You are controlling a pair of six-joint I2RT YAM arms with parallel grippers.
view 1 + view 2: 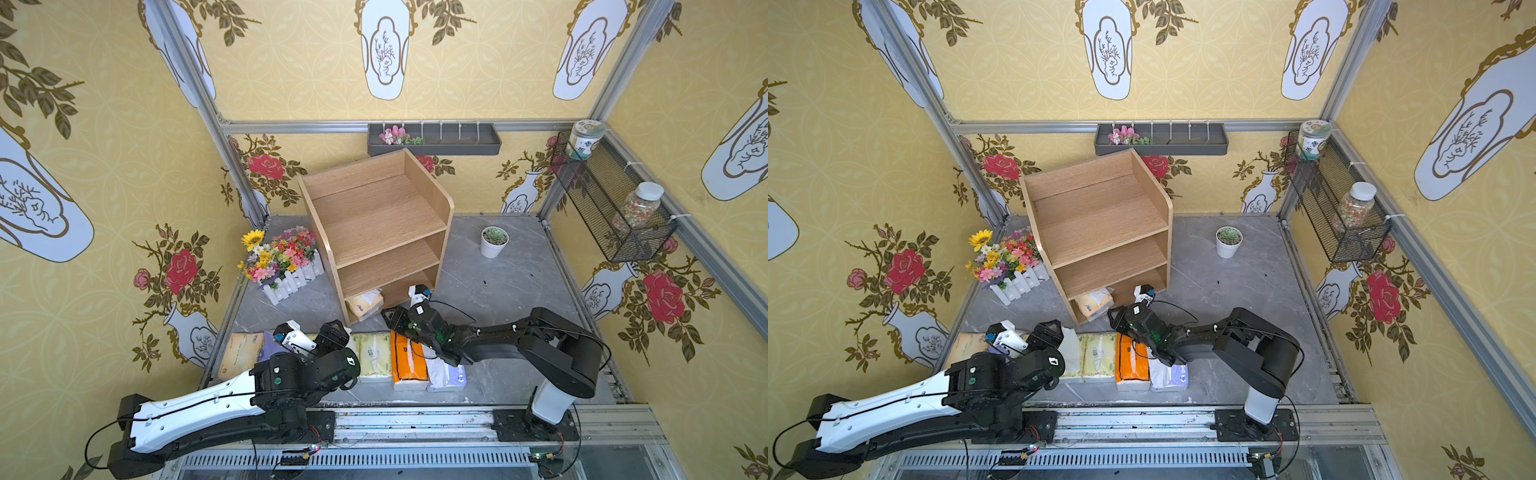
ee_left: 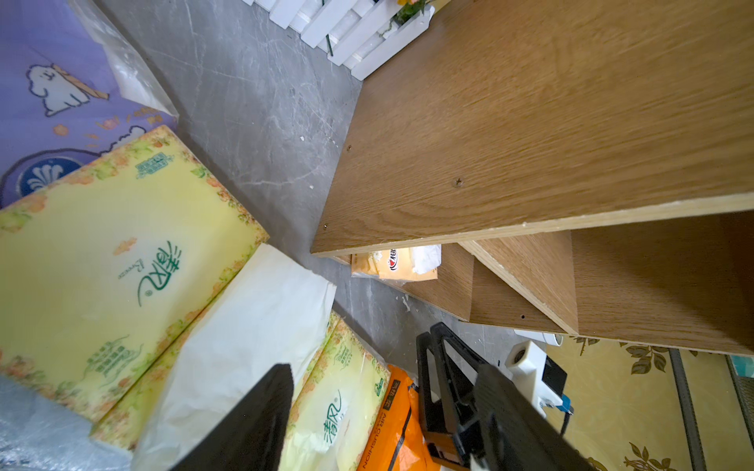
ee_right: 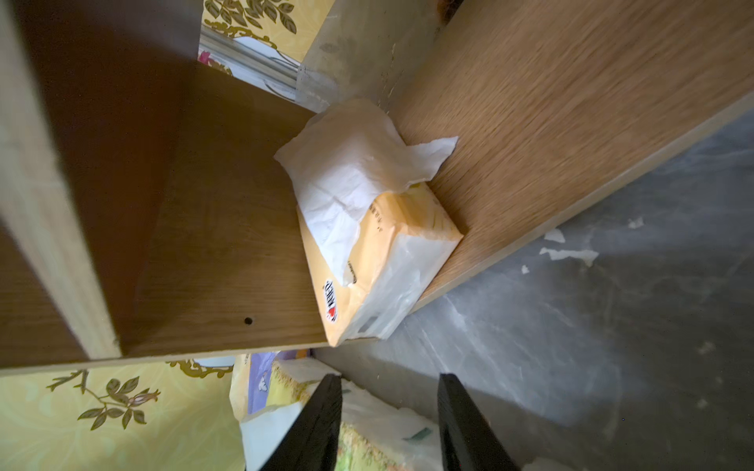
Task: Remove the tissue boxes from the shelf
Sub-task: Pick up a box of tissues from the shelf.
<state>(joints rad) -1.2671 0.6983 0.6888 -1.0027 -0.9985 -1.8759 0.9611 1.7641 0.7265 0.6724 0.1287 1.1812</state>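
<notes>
The wood-grain shelf stands at the back middle of the table. Its upper tiers are bare. One pale orange tissue pack, a white tissue sticking out, lies at the front corner of the bottom tier. Several tissue packs lie in a row on the table in front: tan, pale yellow, orange, lavender. My right gripper hangs open just short of the shelved pack, holding nothing. My left gripper is open over the row.
A white fence box of flowers stands left of the shelf, and a potted succulent to its right. A dark grey tray hangs on the back wall. A wire basket with two jars hangs on the right wall.
</notes>
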